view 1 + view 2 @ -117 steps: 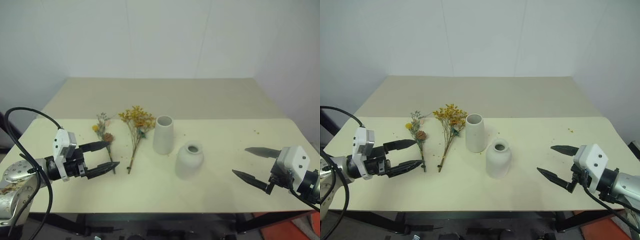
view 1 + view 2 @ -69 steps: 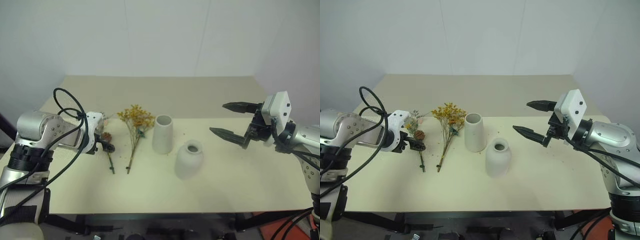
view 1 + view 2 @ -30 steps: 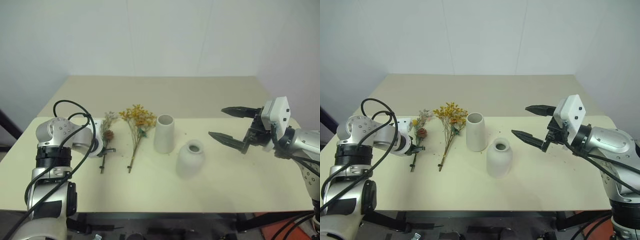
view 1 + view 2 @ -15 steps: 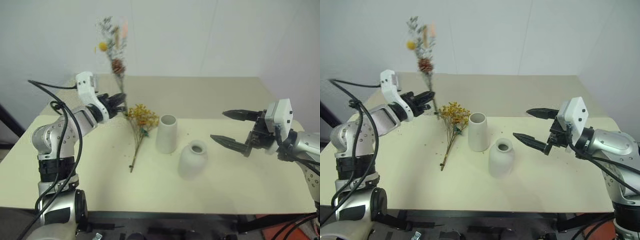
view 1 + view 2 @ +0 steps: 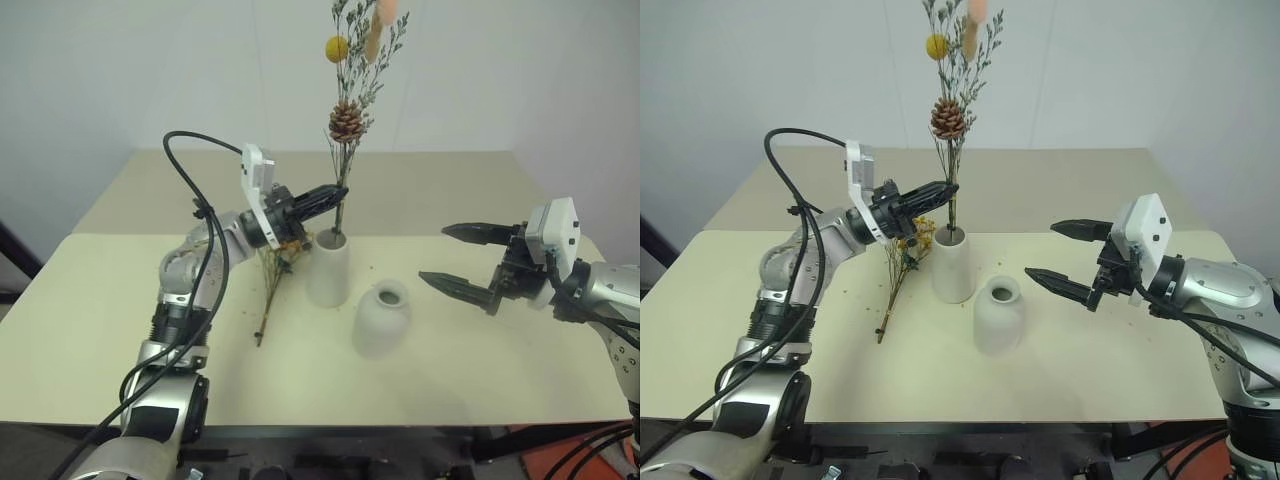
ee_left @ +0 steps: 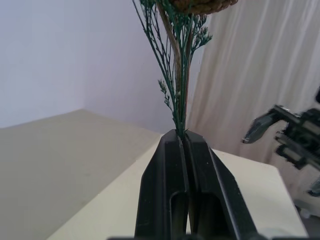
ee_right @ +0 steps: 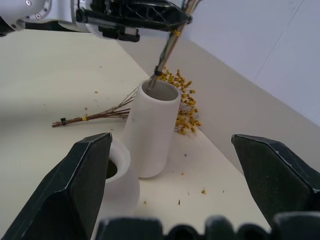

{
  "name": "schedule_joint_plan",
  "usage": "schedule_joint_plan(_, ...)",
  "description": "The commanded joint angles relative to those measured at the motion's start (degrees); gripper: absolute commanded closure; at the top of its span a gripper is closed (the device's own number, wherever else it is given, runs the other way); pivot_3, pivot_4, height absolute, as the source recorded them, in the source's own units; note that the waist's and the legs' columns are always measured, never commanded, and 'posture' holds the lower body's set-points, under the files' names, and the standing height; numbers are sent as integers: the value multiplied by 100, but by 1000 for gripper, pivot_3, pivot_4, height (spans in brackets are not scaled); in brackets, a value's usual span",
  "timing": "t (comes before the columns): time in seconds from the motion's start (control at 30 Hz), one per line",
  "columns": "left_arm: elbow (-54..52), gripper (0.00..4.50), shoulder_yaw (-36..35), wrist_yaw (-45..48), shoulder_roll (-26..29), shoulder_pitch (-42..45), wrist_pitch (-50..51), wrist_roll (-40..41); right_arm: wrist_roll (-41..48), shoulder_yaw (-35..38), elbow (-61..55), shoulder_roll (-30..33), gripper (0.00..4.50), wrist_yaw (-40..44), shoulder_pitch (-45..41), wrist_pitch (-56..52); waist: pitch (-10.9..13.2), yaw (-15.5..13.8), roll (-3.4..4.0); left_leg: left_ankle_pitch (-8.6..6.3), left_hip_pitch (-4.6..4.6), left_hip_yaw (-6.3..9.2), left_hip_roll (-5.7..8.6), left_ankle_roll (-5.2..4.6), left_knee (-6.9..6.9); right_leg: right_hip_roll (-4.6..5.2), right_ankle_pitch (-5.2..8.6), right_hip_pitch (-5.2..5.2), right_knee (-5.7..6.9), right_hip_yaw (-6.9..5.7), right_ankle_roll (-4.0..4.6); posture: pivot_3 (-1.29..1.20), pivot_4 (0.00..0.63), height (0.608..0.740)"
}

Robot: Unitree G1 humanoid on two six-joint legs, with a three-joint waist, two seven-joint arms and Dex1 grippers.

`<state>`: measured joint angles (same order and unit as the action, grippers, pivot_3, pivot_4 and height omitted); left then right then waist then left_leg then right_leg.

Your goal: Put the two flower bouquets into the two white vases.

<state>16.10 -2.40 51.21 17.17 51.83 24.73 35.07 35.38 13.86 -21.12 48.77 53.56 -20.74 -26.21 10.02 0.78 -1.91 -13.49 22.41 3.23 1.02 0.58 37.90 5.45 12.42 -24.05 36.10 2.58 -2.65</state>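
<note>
My left gripper point(image 5: 337, 191) is shut on the stems of the sparse bouquet point(image 5: 345, 120), which has a brown pinecone bloom. The bouquet stands upright, and its stem ends point(image 7: 152, 83) dip into the mouth of the tall white vase point(image 5: 328, 270). The bushy yellow bouquet point(image 5: 270, 292) lies flat on the table just left of that vase, partly behind my left arm. The squat white vase point(image 5: 380, 320) stands in front and to the right of the tall one. To the right of both vases my right gripper point(image 5: 433, 254) hovers open and empty, pointing toward them.
The cream table point(image 5: 470, 360) carries a few scattered petal crumbs point(image 7: 202, 191). A pale wall rises behind the table's far edge point(image 5: 430, 153).
My left gripper has swung right with the sparse bouquet, and its stems now stand in the tall vase's mouth. The right gripper has risen and shifted a little.
</note>
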Motion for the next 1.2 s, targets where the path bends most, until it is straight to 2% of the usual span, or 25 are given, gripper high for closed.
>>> schedule_joint_plan(0.03,183,4453,-62,-118,-113,234,-496,-310,185,244,-225,11,0,-58,34,-30,0,-1,0,0,0,0,0,0,1,0,0,0,0,0,0,0,150,740)
schedule_joint_plan(0.23,343,4453,-31,-268,-253,161,-805,-658,215,241,-252,-3,0,-125,83,-19,0,5,0,0,-2,0,0,0,1,0,-1,1,1,0,-2,0,150,740)
schedule_joint_plan(0.27,287,4254,22,-254,-224,105,-706,-701,213,226,-246,-7,0,-136,76,-14,0,6,0,0,-2,0,0,0,1,0,-1,0,1,0,-2,0,150,740)
schedule_joint_plan(0.33,83,3822,81,-85,-141,-14,-388,-606,218,216,-236,-6,0,-145,79,1,0,7,0,0,-2,0,0,-1,1,-1,-1,0,2,0,-2,0,150,740)
schedule_joint_plan(0.53,-862,1907,-90,-349,-37,-411,209,-342,211,225,-173,2,0,-116,89,43,0,7,0,0,-2,2,0,0,1,-1,-1,0,3,0,-2,0,150,740)
schedule_joint_plan(0.63,-1619,958,-247,-597,128,-781,646,-118,204,208,-152,-3,0,-110,74,47,0,30,0,-1,-4,2,-2,-1,1,-1,-1,0,5,2,-2,0,150,740)
schedule_joint_plan(0.73,-2586,42,-561,-985,529,-1318,1196,117,199,192,-162,-11,0,-102,100,49,0,48,1,-1,-8,2,-4,-1,1,-3,-1,-1,8,4,-2,0,150,740)
schedule_joint_plan(0.87,-3287,17,-944,-1726,1320,-1801,2525,290,200,136,-151,-7,0,-71,62,38,0,39,1,-1,-11,2,-6,-1,1,-5,-1,-1,12,5,-2,0,150,740)
schedule_joint_plan(1.0,-3459,17,-1051,-2423,2034,-1678,4664,510,187,39,-74,-1,0,21,-79,58,0,16,1,-1,-16,3,-6,-1,1,-6,0,5,12,3,-3,0,150,740)
schedule_joint_plan(1.13,-3107,17,-885,-2649,2243,-1175,6426,656,153,-85,10,-39,0,82,-220,67,0,-9,-1,0,-14,6,-5,-1,2,-6,1,7,10,-3,-5,0,150,740)
schedule_joint_plan(1.2,-2921,17,-775,-2719,2263,-1041,6777,844,148,-138,36,-49,0,119,-264,73,0,4,-1,-1,-13,9,-4,-1,2,-6,1,7,8,-7,-4,0,150,740)
